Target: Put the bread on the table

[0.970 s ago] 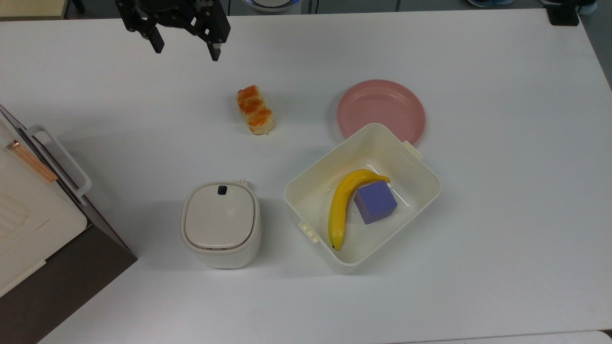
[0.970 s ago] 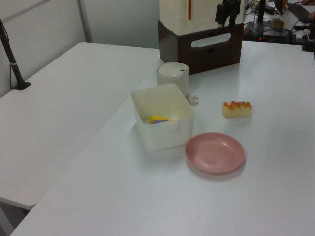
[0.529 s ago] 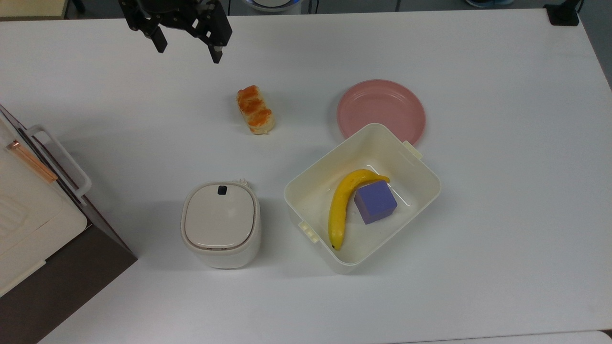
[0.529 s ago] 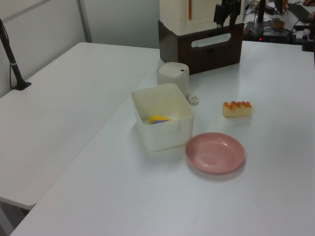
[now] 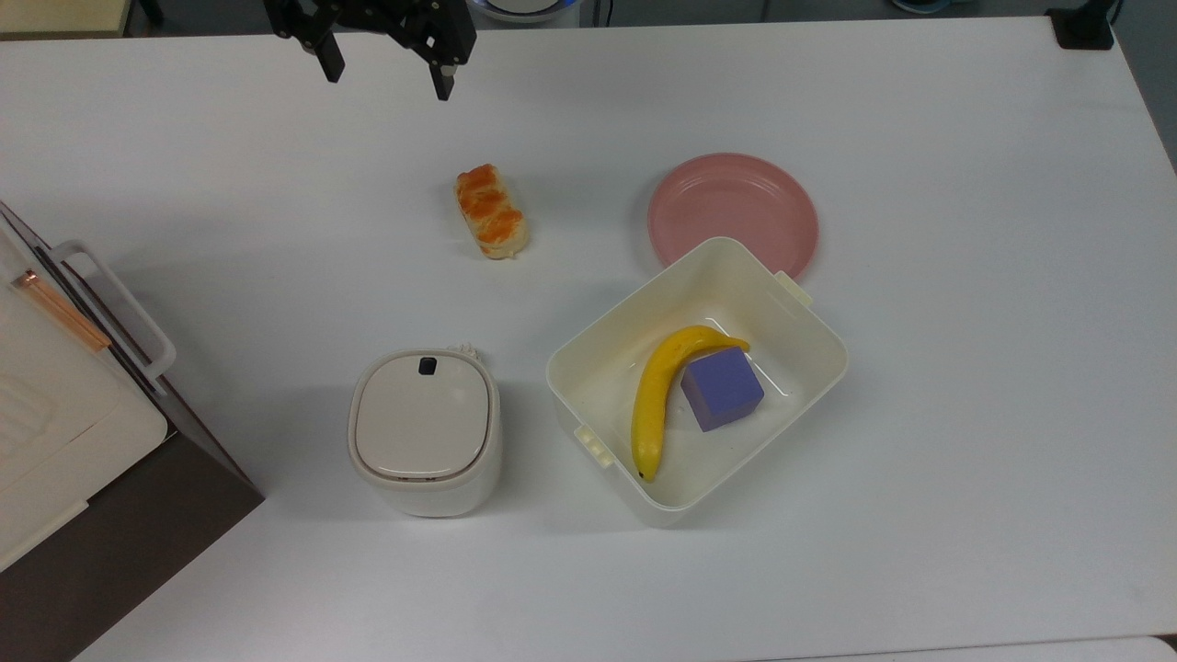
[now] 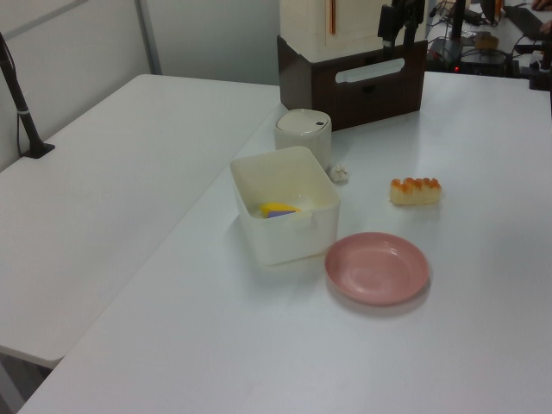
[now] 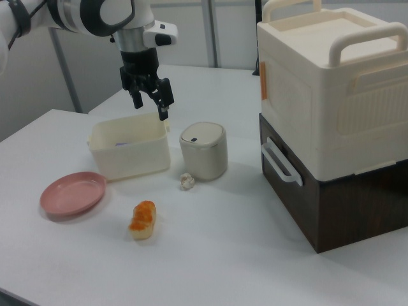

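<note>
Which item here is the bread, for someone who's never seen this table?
On the white table, find the pink plate; the bread lies alone on the top view's left of it. It is a small oblong roll, glazed orange-brown on top, pale-sided, unlike the banana in the bin.

bread (image 5: 491, 211): lain on the tabletop (image 5: 965, 460), apart from all else; plate to the top view's right of it
plate (image 5: 732, 213): on the tabletop, touching or just behind the bin's far corner in the top view
bin (image 5: 809, 317): banana (image 5: 660, 393) and block (image 5: 722, 388) held inside, side by side
lidded pot (image 5: 424, 432): at the top view's left of the bin
hand (image 5: 386, 72): raised above the tabletop, at the top view's upper left of the bread, well apart from it
</note>
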Controlling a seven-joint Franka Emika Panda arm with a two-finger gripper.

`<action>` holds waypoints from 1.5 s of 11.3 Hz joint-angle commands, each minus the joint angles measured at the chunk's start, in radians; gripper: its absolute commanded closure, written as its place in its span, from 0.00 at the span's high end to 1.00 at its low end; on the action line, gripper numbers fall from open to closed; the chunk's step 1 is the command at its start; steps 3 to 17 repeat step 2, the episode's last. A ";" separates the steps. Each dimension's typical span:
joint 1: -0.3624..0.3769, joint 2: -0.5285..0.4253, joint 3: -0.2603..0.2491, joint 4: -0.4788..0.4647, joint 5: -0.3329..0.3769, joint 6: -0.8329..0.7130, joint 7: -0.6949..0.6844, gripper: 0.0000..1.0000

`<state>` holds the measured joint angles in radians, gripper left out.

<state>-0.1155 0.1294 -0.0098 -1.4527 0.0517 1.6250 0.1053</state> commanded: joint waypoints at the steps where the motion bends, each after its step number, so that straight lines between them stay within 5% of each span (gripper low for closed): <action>1: 0.030 -0.048 -0.029 -0.063 -0.019 0.033 0.017 1.00; 17: 0.030 -0.048 -0.029 -0.063 -0.020 0.033 0.017 1.00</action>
